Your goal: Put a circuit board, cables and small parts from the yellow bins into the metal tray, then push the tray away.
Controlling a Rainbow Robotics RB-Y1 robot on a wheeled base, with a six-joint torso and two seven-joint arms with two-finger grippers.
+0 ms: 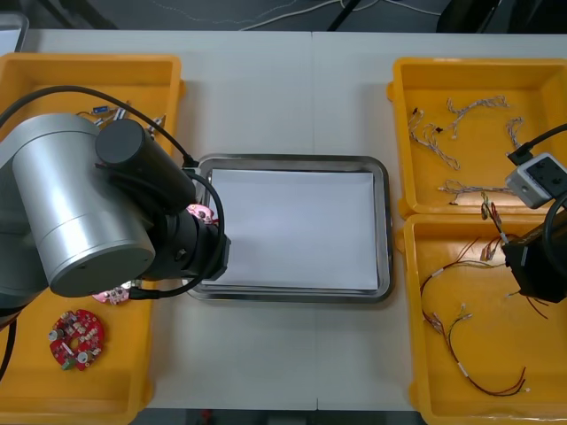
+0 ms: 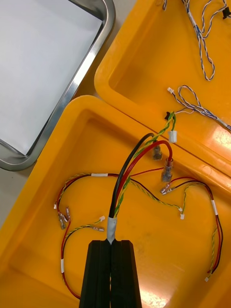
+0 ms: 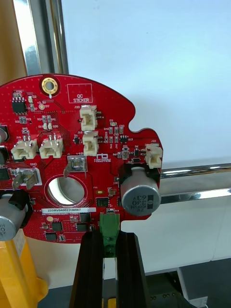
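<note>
My left gripper is shut on the green connector at the edge of a round red circuit board. It holds the board over the left rim of the metal tray, which is white inside. In the front view the board peeks out from under the grey left arm. My right gripper is shut on the taped end of a black, red and yellow cable bundle. It hangs over the near right yellow bin, and the front view shows that gripper at the bin's right side.
Two more red circuit boards lie in the near left bin. The far right bin holds twisted blue and white cables. Loose red and yellow cables lie in the near right bin. Small parts sit in the far left bin.
</note>
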